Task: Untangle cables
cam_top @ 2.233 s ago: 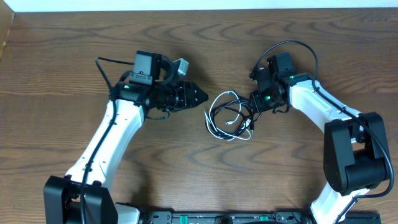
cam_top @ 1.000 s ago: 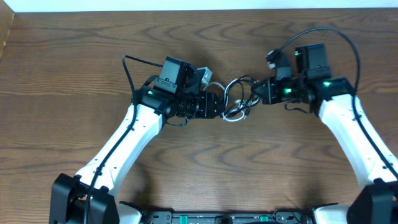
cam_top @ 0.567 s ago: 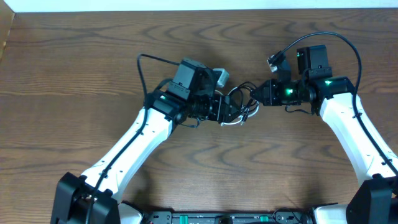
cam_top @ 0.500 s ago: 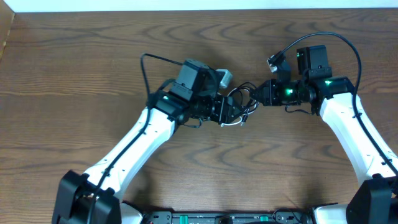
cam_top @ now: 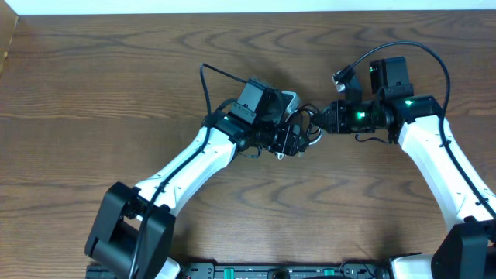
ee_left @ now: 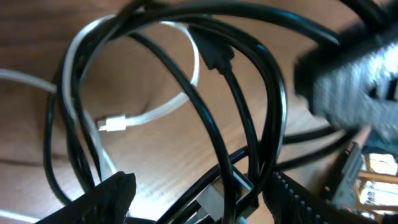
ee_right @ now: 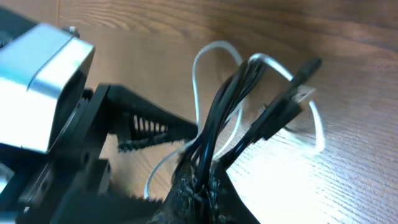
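Left gripper (ee_left: 199, 198) jaws are seen spread wide, with the tangled bundle lying between the fingertips, not clamped. Loops of thin black cable (ee_left: 219, 134) and thin white cable (ee_left: 163, 109), its small white plug showing, are crossed over the brown wooden table (cam_top: 116, 77). Beyond, the right gripper (ee_right: 198, 179) is pinched shut on several black strands, with white loops draped alongside.

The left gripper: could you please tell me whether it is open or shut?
Open. In the left wrist view the left gripper has its fingertips standing well apart, with strands of the cables passing between them.
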Motion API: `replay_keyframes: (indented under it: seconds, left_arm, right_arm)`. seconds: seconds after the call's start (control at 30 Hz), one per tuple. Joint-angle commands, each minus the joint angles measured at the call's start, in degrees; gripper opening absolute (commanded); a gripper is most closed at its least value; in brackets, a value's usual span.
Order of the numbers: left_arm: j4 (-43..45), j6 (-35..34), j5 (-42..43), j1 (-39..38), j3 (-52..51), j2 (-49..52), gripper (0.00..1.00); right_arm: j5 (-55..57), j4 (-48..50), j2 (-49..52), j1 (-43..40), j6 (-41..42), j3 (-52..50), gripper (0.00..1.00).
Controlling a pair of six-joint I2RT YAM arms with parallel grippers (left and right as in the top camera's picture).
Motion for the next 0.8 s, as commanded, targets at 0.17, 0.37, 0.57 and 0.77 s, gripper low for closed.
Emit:
replay_keyframes:
  seconds: [0.17,0.37,0.57,0.77]
  left_arm:
    - [2.7,1.1,-3.0,-0.1,1.1,1.9,0.52]
    - [3.3,1.1,1.6,-0.1,1.1,1.9,0.30]
    - [3.1,1.1,4.5,0.0,1.1,1.9,0.10]
    - [2.4,1.1,4.3,2.8,1.1,1.9,0.07]
  right_arm:
    - [-2.4,-0.8,0.0,-0.2,-1.7,0.2,0.01]
    - [-2.3,-0.8,0.0,-0.2,-1.7,0.2,0.01]
    - [-2.1,-0.9,0.0,-0.9,-1.6,0.2,0.01]
    - [14.8,-6.0,0.0,-4.1,6.3,0.2,0.01]
